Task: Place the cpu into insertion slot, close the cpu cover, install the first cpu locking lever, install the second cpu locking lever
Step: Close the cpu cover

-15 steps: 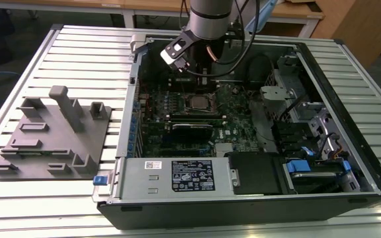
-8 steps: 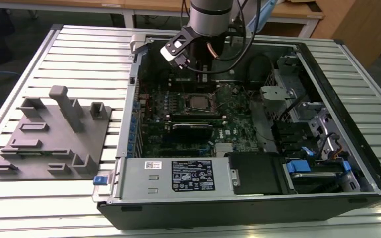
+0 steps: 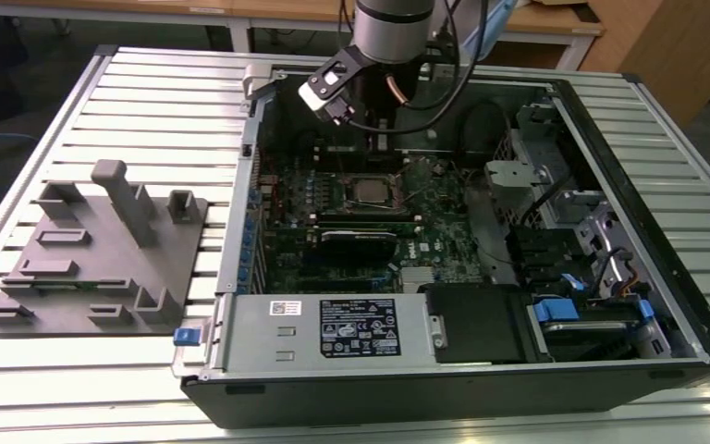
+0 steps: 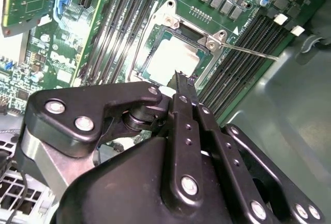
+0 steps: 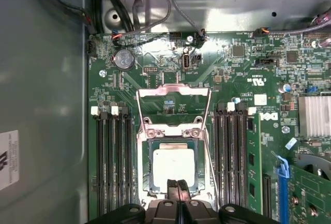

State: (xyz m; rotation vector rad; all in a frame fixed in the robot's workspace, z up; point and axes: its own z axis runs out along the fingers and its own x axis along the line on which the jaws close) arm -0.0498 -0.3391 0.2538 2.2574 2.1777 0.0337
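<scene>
Silver-grey side up, find the cpu (image 5: 173,166) seated flat and square in the slot (image 5: 146,169); judging by the even fit, treat the placing step as done. Confirm in the exterior view: cpu (image 3: 365,190) on the board (image 3: 287,240) inside the open case (image 3: 651,277), set on the slatted surface (image 3: 145,83), with a grey fixture plate (image 3: 96,277) at the exterior view's left.

Check the cover (image 5: 174,91): swung open, not yet closed, hinged at the slot edge farthest from the jaws, with green board visible through its window. Read the line-up in the first wrist view as jaws, cpu, hinge (image 5: 170,130), then the cover's free edge, all on one straight axis running between the two banks of memory slots (image 5: 111,162). Take the cover's free edge as pointing directly away from the jaws, beyond the cpu.

Note the jaws pressed together with nothing between them, tips poised at the cpu edge opposite the hinge; cannot tell from either wrist view whether touching or just above.

Note one lever (image 4: 253,52) slanting out over the memory slots in the second wrist view, unlatched. Count cover and both levers as not yet done
</scene>
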